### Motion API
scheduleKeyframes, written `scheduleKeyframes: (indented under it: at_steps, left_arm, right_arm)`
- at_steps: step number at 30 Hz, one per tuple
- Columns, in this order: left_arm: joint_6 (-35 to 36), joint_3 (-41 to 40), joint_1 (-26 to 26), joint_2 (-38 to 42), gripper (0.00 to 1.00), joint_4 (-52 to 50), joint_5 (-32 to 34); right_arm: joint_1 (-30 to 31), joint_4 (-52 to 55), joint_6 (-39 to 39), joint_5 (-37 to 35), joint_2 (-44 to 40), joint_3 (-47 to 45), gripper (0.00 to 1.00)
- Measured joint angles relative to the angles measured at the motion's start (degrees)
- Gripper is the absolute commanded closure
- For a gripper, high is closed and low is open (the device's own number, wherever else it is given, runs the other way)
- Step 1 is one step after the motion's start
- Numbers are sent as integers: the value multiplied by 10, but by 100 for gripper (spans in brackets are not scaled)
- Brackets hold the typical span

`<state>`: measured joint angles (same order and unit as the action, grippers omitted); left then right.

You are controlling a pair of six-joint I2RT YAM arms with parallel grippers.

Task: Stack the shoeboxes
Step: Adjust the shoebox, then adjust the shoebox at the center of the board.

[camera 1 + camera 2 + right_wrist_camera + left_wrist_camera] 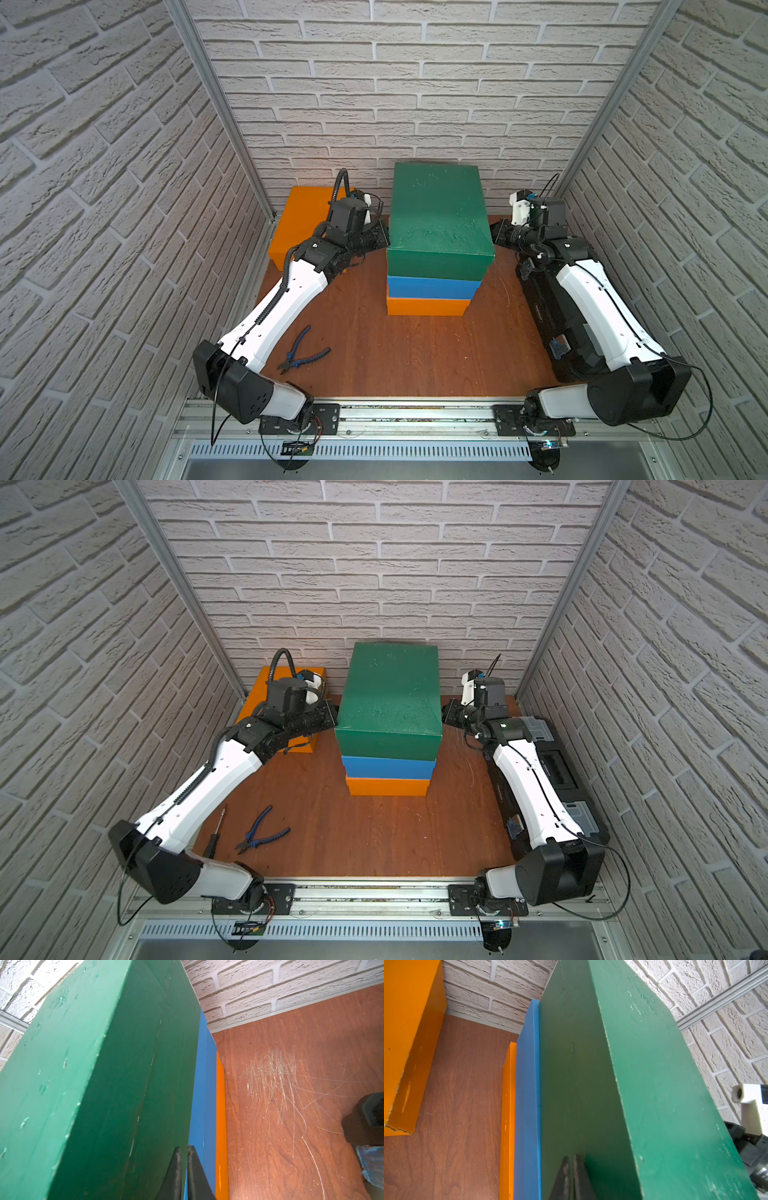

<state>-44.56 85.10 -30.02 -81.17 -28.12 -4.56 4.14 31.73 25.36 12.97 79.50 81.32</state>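
So the green box (pixel 438 216) sits on top of the blue box (pixel 432 287), which sits on an orange box (pixel 428 306), mid-table toward the back wall. From the wrist cams green looks flush against blue, though I can't tell if its full weight is down yet. The left gripper (pixel 571 1157) and right gripper (pixel 182 1148) each have their fingers pinched together with nothing between them, tips pushed flat against opposite long sides of the green box, so it's a two-arm squeeze, not a pinch grip. My read is that I'm at the settle-and-let-go step. To do it well I'd check that the green edges line up with the blue ones, then back both arms straight out sideways at the same pace (if one leaves first, the other probably shoves the top box askew). The second orange box (pixel 299 220) waits by the wall just behind the left arm, so that elbow needs care. The toolbox (pixel 557 766) is under the right arm, and the pliers (pixel 305 353) are well clear up front on the table (pixel 395 357).
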Motion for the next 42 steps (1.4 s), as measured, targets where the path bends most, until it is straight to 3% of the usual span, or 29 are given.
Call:
scheduleKeyframes:
  at_steps: [4, 11, 18, 28, 33, 42]
  left_arm:
    - [18, 1, 22, 25, 90, -30, 20]
    - [40, 7, 148, 57, 89, -69, 46]
    - [47, 35, 243, -36, 92, -98, 52]
    - [66, 185, 254, -259, 93, -159, 89]
    - [77, 237, 255, -303, 93, -191, 132]
    - [81, 238, 269, -326, 93, -221, 189]
  right_arm:
    - [-6, 10, -10, -16, -26, -14, 90]
    - [-7, 20, -22, -53, -145, -118, 88]
    - [22, 42, -26, -82, -272, -233, 88]
    - [78, 81, -47, -150, -399, -340, 88]
    - [78, 83, -59, -162, -400, -341, 88]
    - [78, 79, -68, -155, -386, -344, 88]
